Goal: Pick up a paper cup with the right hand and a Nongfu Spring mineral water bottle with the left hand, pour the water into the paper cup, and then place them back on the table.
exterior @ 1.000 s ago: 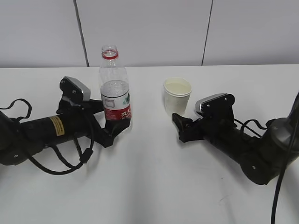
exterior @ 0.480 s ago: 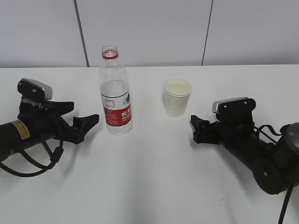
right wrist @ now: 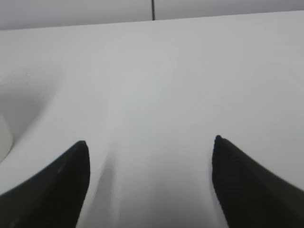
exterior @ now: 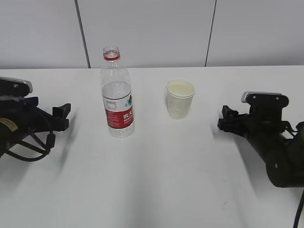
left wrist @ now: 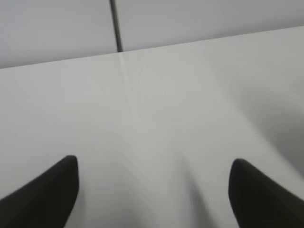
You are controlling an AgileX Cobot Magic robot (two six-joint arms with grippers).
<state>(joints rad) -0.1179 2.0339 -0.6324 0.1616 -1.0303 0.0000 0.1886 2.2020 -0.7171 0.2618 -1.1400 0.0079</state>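
The Nongfu Spring bottle (exterior: 117,97), uncapped, stands upright on the white table (exterior: 156,180), left of centre. The paper cup (exterior: 180,99) stands upright to its right and holds pale liquid. My left gripper (exterior: 63,118) is low over the table, well left of the bottle and apart from it, open and empty. In the left wrist view (left wrist: 154,190) its fingers (left wrist: 42,197) are spread over bare table. My right gripper (exterior: 223,118) is right of the cup and apart from it, open and empty. The right wrist view (right wrist: 149,166) shows only table between its fingers (right wrist: 251,185).
A grey panelled wall (exterior: 152,28) runs behind the table's far edge. The left arm's black cable (exterior: 28,154) loops on the table at the far left. A white curved edge (right wrist: 4,137) at the right wrist view's left border may be the cup.
The left gripper has let go of the bottle and drawn back to the left. The right gripper has drawn back to the right, away from the cup. Bottle and cup have not moved.
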